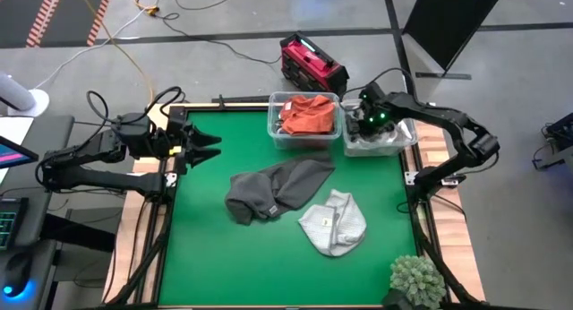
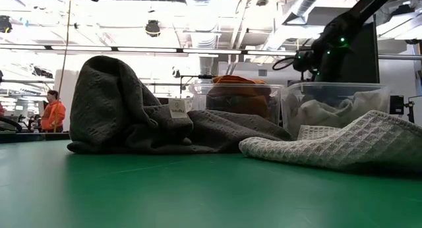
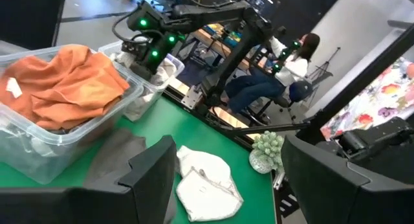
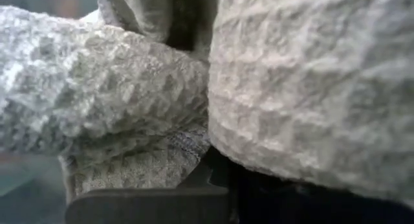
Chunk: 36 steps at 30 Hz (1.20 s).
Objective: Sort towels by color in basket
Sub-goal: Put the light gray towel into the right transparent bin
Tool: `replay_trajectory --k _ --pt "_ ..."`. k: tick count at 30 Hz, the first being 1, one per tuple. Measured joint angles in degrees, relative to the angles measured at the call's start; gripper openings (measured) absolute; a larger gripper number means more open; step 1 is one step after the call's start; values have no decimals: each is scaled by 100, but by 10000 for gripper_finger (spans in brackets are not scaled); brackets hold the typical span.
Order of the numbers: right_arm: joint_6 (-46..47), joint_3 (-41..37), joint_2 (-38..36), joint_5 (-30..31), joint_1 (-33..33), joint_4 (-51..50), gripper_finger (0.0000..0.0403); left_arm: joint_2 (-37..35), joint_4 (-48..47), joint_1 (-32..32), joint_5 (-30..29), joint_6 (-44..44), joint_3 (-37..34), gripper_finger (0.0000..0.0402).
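From above, your 2 loose towels lie mid-table: the dark grey towel and the light grey towel, both limp, so pinch a raised fold. At table level, the dark one humps high. The left gripper waits with fingers apart. The right gripper, pinched together, is buried in the right bin's pale waffle cloth.

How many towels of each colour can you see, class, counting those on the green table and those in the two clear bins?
Rust-orange towel, in the left bin: 1
Dark grey towel, on the table: 1
Light grey towel, on the table: 1
Pale towel, in the right bin under the right gripper: at least 1
Total: 4 visible
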Motion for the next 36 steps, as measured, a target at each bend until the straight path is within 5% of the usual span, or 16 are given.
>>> replay_trajectory --k 8,15,22,30,36 --pt "-218 -42 -174 -212 -97 44 77 0 9 0 -72 0 0 265" --pt "-241 42 -702 -552 -290 -338 185 0 7 0 -70 20 0 265" --pt "-623 778 -1485 -195 -256 -1467 265 0 -1 0 -68 22 0 265" --pt "-110 1469 -2312 601 824 -2096 270 0 -2 0 -66 22 0 265" --pt "423 1434 -2382 433 2946 -2000 270 0 -4 0 -61 24 0 265"
